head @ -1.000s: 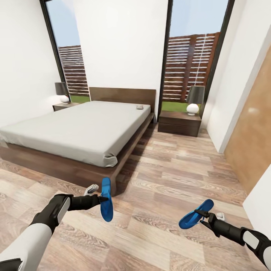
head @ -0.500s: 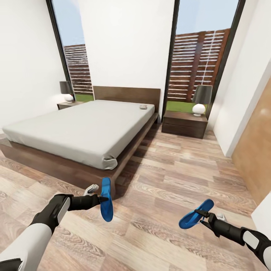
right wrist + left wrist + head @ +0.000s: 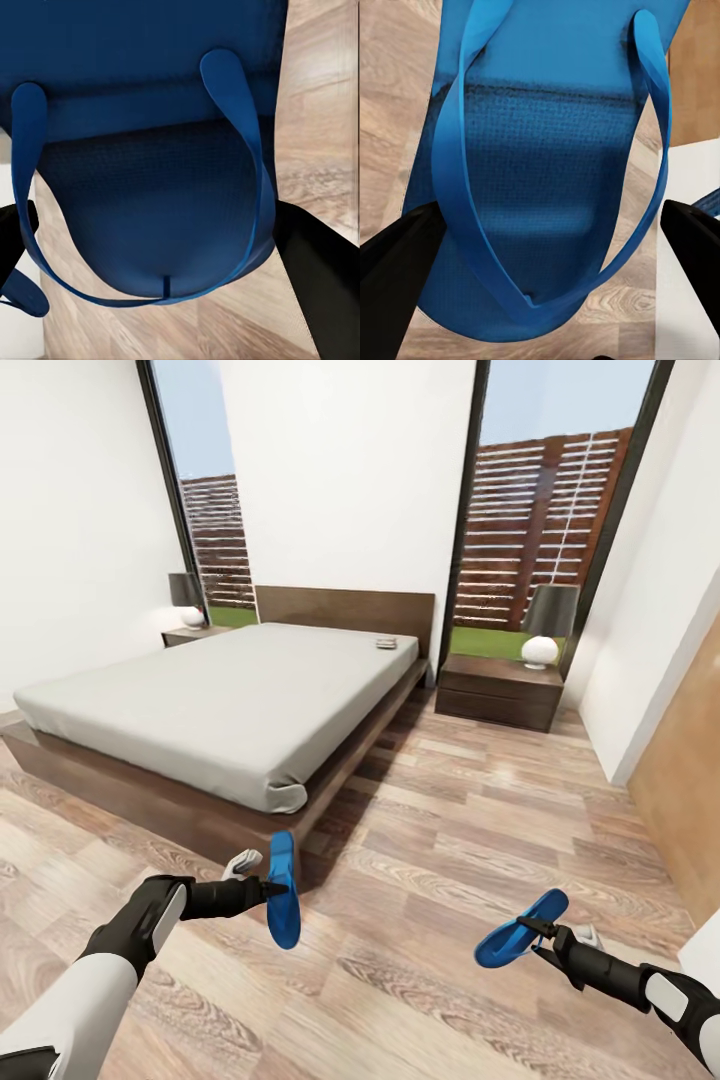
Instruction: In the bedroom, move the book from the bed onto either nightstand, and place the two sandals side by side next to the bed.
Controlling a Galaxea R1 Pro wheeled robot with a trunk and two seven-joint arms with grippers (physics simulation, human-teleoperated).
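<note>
our left gripper (image 3: 268, 887) is pinching one blue sandal (image 3: 284, 890), held on edge above the wood floor (image 3: 430, 920). in the left wrist view the sandal (image 3: 547, 150) fills the space between the two black fingers (image 3: 394, 262), its thin strap (image 3: 465, 195) looping over the sole. just ahead of this gripper is the near corner of the bed (image 3: 220, 710), a grey mattress on a dark frame. far beyond it, at the head end of the mattress, a small flat thing (image 3: 386, 643) lies near the headboard; it is too small for us to tell whether it is the book. a nightstand (image 3: 190, 634) with a lamp stands on the bed's far side, another nightstand (image 3: 500, 690) with a lamp (image 3: 545, 622) on its near side, well ahead of our right gripper (image 3: 542, 938). that gripper is clamped on the second sandal (image 3: 520, 942), tilted over the floor. in the right wrist view the sole (image 3: 157, 172) sits between dark fingers (image 3: 322, 277).
</note>
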